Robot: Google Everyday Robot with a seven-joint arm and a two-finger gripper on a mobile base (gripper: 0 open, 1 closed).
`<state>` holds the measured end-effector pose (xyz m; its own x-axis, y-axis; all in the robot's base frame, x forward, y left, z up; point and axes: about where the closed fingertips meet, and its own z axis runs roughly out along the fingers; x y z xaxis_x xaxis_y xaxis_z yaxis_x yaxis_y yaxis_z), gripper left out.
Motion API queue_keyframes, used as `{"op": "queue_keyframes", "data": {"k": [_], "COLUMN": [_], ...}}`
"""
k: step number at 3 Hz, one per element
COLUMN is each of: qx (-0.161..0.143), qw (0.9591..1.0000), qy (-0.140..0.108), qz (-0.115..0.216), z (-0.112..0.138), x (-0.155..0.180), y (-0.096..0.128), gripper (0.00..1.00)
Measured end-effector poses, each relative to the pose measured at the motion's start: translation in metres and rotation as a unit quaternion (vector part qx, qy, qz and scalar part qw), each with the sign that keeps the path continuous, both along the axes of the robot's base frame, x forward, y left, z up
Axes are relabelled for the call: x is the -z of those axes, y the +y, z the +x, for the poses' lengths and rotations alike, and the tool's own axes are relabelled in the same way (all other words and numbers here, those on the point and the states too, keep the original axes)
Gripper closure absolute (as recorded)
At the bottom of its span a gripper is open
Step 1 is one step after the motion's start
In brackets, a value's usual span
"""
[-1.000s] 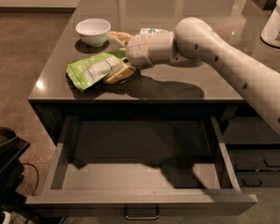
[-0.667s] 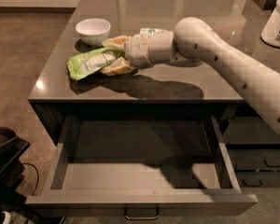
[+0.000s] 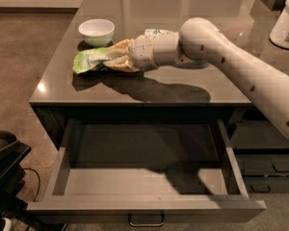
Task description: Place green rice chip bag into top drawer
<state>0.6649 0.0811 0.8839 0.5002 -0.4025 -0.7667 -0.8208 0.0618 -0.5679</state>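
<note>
While the top drawer (image 3: 135, 183) stands pulled out nearest the camera, its grey inside is bare and its bar handle (image 3: 146, 220) shows at the front edge. To its right sit narrower dark drawers (image 3: 273, 165), shut. Beyond, over the left part of the dark worktop (image 3: 86, 94), the gripper (image 3: 116, 57) reaches in from the right, its jaws clenched on the right end of the green rice chip bag (image 3: 89, 60). The bag sticks out leftward, seemingly raised off the surface, a shadow lying beneath it. Just beyond the bag rests a white bowl (image 3: 96, 31). A small pale packet (image 3: 156, 32) peeks from behind the wrist. At the far right stands a white container (image 3: 286, 20).
</note>
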Motion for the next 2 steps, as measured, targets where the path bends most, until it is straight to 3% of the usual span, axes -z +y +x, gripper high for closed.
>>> {"op": "queue_keyframes", "data": {"k": [1, 2], "qx": [0.0, 0.0], "qw": [1.0, 1.0], "qy": [0.0, 0.0], "qz": [0.0, 0.0], "z": [0.0, 0.0], "x": [0.0, 0.0], "y": [0.0, 0.0001], "gripper": [1.0, 1.0]}}
